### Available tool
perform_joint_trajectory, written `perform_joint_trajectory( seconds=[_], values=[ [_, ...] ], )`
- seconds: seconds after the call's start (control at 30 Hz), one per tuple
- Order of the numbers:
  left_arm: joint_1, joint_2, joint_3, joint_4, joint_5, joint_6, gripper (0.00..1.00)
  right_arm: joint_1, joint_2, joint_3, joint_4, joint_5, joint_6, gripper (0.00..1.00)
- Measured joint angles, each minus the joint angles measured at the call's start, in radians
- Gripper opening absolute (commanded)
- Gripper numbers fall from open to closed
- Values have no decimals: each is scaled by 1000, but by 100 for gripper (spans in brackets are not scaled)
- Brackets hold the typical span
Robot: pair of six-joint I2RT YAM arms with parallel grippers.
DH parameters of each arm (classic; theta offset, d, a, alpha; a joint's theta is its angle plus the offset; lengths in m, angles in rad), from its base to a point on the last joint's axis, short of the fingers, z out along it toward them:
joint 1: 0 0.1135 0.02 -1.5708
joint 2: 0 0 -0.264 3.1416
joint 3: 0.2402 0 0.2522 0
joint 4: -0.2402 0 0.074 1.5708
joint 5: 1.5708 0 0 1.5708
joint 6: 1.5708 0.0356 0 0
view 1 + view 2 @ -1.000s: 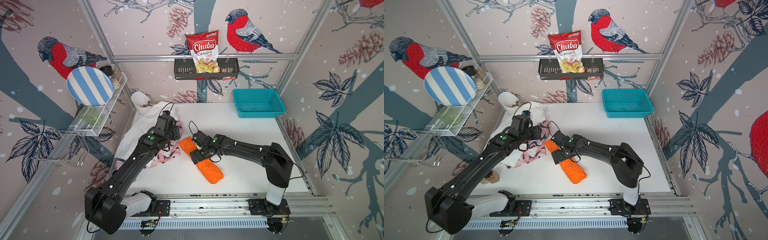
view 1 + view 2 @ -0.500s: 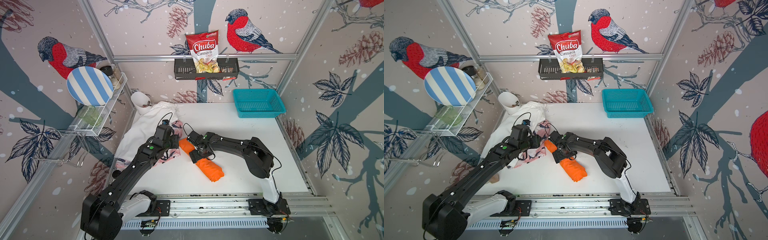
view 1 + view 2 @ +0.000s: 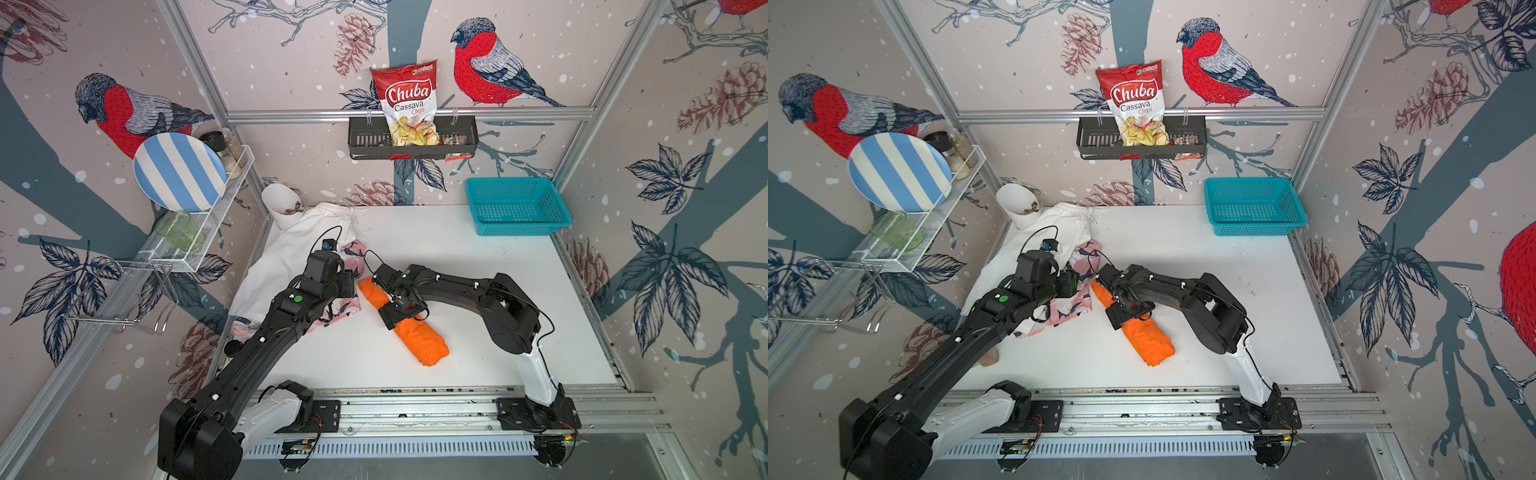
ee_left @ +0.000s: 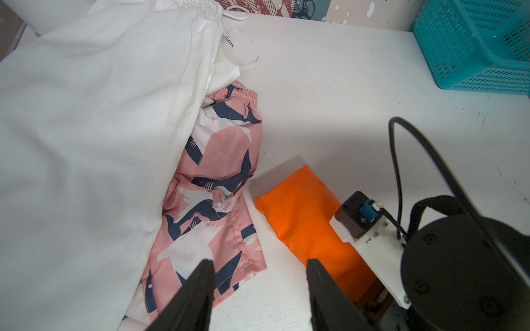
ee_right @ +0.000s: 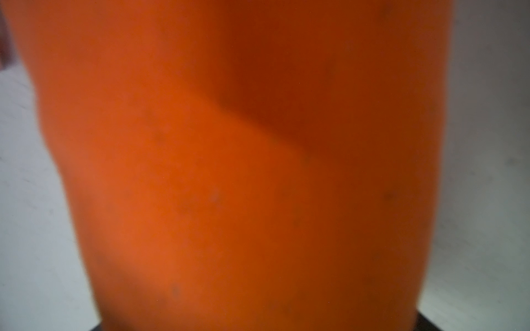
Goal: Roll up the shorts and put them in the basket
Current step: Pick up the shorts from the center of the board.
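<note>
**Rolled orange shorts under the right arm.** The orange shorts (image 3: 420, 341) lie as a tight roll, slantwise on the desk (image 3: 478, 257), directly beneath the right gripper (image 3: 403, 309), which bears on the roll's middle. In the right wrist view, blurred orange cloth (image 5: 243, 172) fills the frame, with bare desk along both long edges. We cannot tell whether this gripper's jaws clamp the roll or merely straddle it. The left gripper (image 4: 259, 262) hovers with jaws apart and nothing between them, just beside the roll's far end. Below it runs the hem of the pink shorts (image 4: 220, 172), unrolled and partly tucked under the white shorts (image 4: 86, 129) ahead of it. Beyond the right gripper, toward the teal basket (image 3: 517, 205), we find broad bare desk.
</note>
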State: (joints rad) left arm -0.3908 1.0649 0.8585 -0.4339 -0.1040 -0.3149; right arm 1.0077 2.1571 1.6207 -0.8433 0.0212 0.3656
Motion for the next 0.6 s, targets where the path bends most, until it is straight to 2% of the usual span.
perform_joint_trajectory(
  seconds=[0.3,0.6],
  values=[
    [50,20,-2,2,54,1,56,26,9,58,-134,119,34,100],
    [82,28,-6,4,104,1,57,66,16,147,-209,236,61,99]
  ],
)
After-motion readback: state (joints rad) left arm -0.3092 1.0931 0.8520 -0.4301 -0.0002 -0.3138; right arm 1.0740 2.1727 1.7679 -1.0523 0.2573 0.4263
